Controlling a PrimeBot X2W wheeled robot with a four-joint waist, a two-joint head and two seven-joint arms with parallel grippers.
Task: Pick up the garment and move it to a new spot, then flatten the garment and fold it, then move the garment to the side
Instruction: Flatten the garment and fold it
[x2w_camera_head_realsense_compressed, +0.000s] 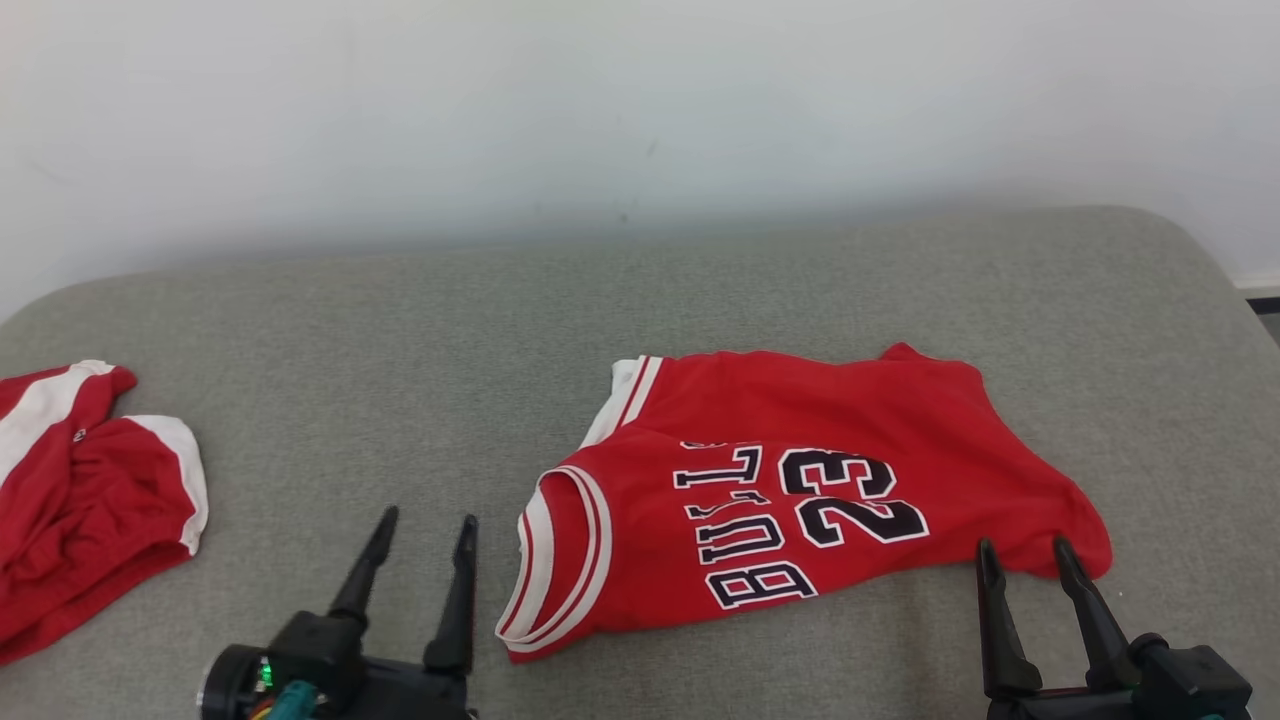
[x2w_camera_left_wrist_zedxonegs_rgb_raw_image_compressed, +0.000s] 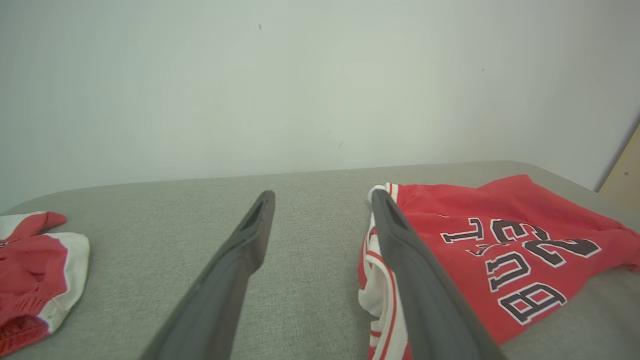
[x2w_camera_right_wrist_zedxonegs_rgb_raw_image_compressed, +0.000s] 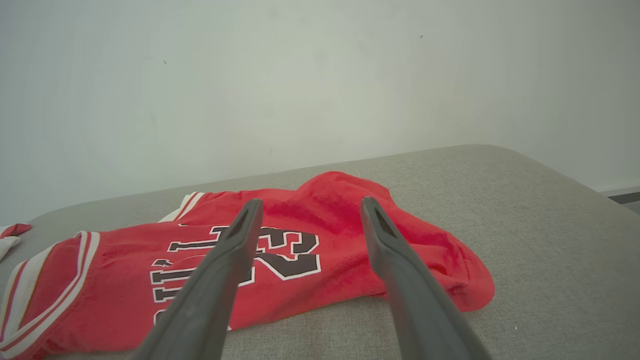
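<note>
flanking garment (x2w_camera_head_realsense_compressed: 900, 410) edges, jaws parted

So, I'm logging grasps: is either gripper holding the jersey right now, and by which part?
Nothing is held. The left gripper and right gripper are both open with nothing clamped in their fingers. The red jersey lies loose on the grey surface.

L claw (x2w_camera_head_realsense_compressed: 429, 516) is sitting at the lower left of head view, its dark fingers (x2w_camera_head_realsense_compressed: 365, 570) spreading wide apart & gripping nothing. R claw (x2w_camera_head_realsense_compressed: 1025, 545) is sitting lower right, fingers also standing apart, pointing up, empty.
</note>
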